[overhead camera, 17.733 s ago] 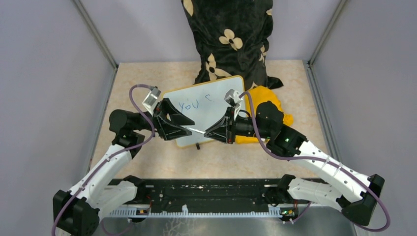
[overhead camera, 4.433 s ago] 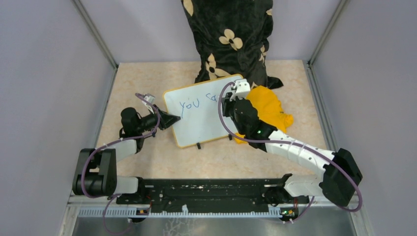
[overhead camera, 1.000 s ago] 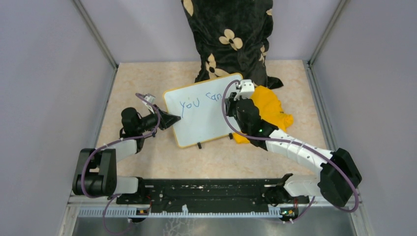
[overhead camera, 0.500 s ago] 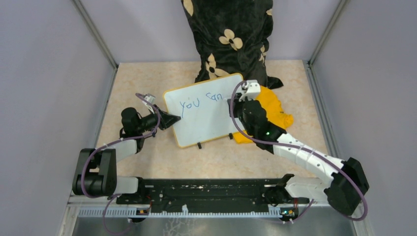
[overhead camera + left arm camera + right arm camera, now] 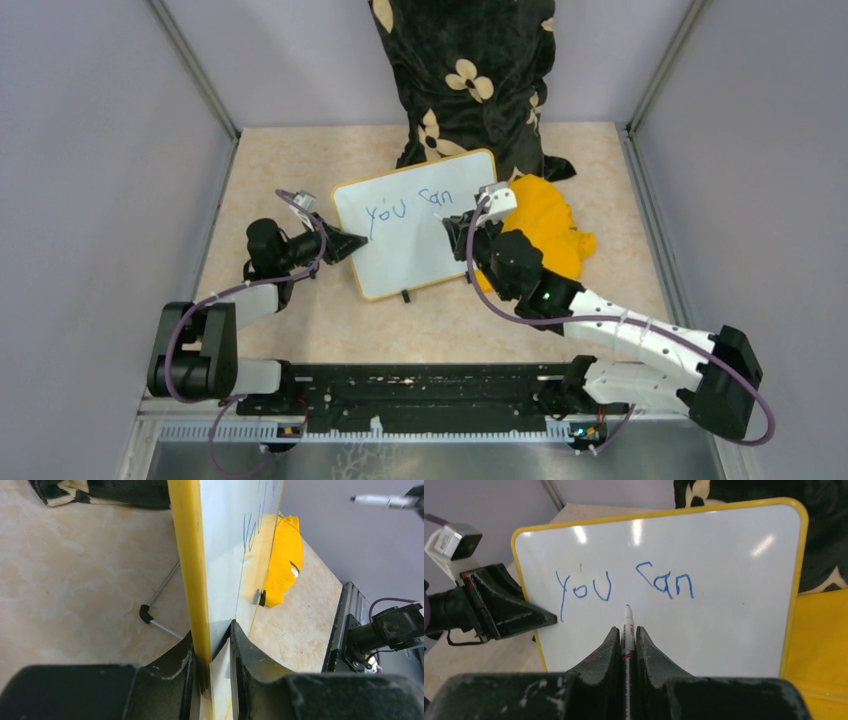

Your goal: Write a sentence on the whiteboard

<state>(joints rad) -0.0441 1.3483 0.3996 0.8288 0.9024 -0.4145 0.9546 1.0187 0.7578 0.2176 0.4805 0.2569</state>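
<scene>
The whiteboard (image 5: 415,250) stands tilted on the table, white with a yellow frame. One line of blue words, "you can" (image 5: 624,585), is the sentence as it shows on the board. My left gripper (image 5: 212,630) is shut on the board's left edge (image 5: 345,243), one finger on each face. Facing the board's lower middle, my right gripper (image 5: 626,630) is shut on a white marker (image 5: 627,622). The marker's tip points just below the gap between "you" and "can". In the left wrist view the marker (image 5: 382,500) hangs clear of the board's face.
A yellow cloth (image 5: 550,235) lies right of the board, under my right arm. A black flowered cushion (image 5: 465,70) leans on the back wall behind the board. A thin wire stand leg (image 5: 160,610) sits behind the board. Grey walls close in both sides.
My right gripper has moved with the marker from the board's upper right, down and left, to below the words. The left gripper has moved down to the board's left edge; the board has not moved.
</scene>
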